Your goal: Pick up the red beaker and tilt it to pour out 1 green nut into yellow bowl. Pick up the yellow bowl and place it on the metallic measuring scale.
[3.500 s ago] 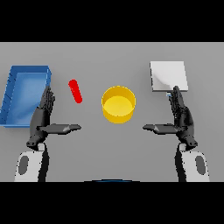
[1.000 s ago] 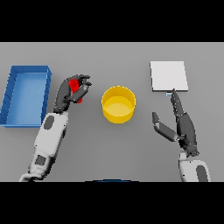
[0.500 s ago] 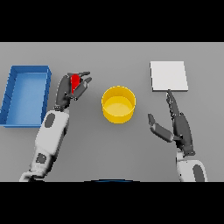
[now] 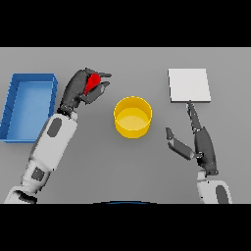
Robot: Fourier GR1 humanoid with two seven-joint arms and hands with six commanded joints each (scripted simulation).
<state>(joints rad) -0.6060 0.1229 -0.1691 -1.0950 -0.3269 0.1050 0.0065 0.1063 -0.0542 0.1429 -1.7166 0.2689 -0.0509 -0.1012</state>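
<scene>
Nearest to the robot, the right robot hand sits low on the right side of the flat grey surface, fingers straight and thumb sticking out to the side, holding nothing. Its fingertips reach up close to the near edge of the scale. A bit further out, dead centre, is the yellow bowl, a round, smooth, plain cup shape with straight walls, standing upright; can't tell if anything's inside. Over on the left edge there's a blue tray, rectangular with low walls. Further back, the left robot hand has its dark fingers curled round the red beaker, a small glossy rounded thing mostly hidden in the grip, up-left of the bowl and between the bowl and the tray. Far right is the scale, a flat pale-grey square slab with a matte metal look.
</scene>
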